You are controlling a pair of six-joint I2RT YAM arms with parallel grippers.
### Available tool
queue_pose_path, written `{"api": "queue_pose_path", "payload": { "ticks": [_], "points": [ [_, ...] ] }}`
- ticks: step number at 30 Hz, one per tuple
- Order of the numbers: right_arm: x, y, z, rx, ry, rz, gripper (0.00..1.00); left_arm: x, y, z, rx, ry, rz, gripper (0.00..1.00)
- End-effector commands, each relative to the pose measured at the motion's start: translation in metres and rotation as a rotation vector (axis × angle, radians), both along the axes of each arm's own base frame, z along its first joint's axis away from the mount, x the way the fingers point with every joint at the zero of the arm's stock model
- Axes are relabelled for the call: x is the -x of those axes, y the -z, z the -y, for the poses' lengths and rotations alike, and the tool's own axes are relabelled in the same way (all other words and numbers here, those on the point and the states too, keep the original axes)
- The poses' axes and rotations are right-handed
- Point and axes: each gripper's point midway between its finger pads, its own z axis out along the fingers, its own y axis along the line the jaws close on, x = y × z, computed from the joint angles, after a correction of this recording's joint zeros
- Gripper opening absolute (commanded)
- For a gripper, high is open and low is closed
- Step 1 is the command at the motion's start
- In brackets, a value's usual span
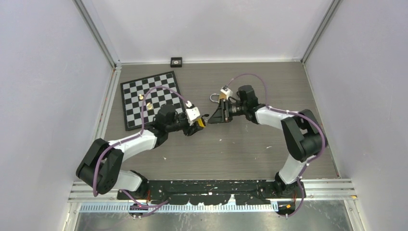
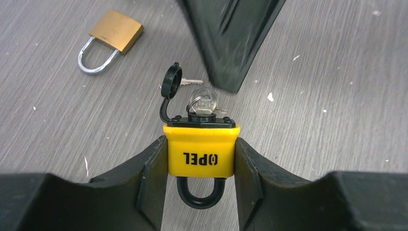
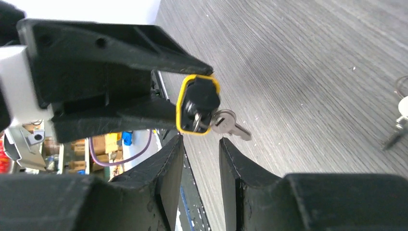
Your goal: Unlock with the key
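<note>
Pinching the yellow padlock (image 2: 200, 153) by its edges — left claw (image 2: 200, 144).

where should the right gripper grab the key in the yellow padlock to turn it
I'd grip the key by its flat round head, which stands proud of the yellow padlock at the keyhole end. Come straight along the key's axis, opposite the left gripper clamping the lock body, with the right gripper closing on the head's two flat faces.
</note>
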Motion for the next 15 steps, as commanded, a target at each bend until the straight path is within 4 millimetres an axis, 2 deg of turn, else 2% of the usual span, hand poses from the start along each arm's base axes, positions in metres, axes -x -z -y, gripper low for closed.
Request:
{"api": "queue_pose_path", "payload": {
  "ticks": [1, 6, 9, 11, 15],
  "points": [
    [0.005, -0.072, 0.022, -0.007, -0.099, 0.323, 0.39, -0.001, -0.062, 0.02, 0.175, 0.12, 0.031, 0.0],
    [0.028, -0.103, 0.047, 0.106, -0.208, 0.604, 0.4, 0.018, -0.066, 0.03, 0.199, 0.213, -0.119, 0.0],
    [0.045, -0.118, 0.052, 0.111, -0.264, 0.718, 0.4, 0.032, -0.069, 0.035, 0.207, 0.288, -0.219, 0.0],
    [0.059, -0.121, 0.051, 0.141, -0.32, 0.799, 0.4, 0.043, -0.071, 0.038, 0.213, 0.348, -0.285, 0.0],
    [0.081, -0.113, 0.046, 0.233, -0.427, 0.944, 0.4, 0.066, -0.08, 0.04, 0.236, 0.474, -0.41, 0.0]
  ]
}}
